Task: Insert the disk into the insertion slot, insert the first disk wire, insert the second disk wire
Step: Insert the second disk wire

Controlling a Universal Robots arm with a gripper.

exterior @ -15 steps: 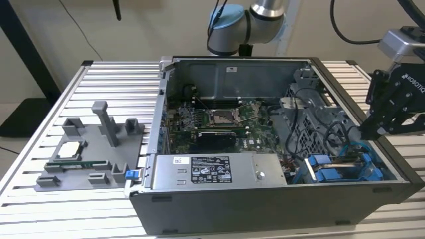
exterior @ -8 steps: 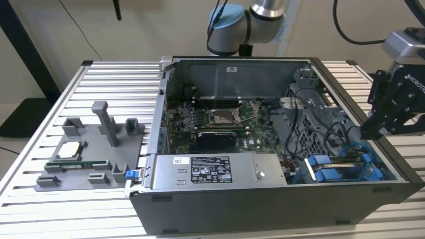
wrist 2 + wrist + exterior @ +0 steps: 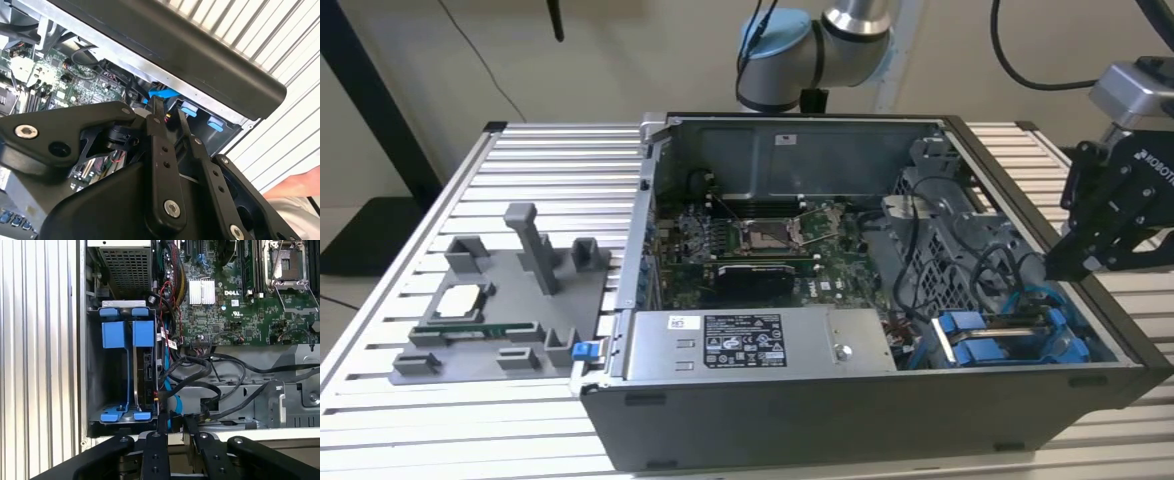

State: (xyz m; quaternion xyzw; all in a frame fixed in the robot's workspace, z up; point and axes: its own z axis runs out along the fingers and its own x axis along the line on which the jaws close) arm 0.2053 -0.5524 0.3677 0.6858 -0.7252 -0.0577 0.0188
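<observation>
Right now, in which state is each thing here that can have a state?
Case: open, side panel off.
Slot: two blue carriers sit in it.
Blue wire: runs beside the slot, one end by the gripper.
Gripper: at the case edge, next to the slot.

Arm (image 3: 854, 20) cut at top, gripper (image 3: 1067, 266) cropped at exterior view's right, insertion slot (image 3: 95, 370) interior dark
</observation>
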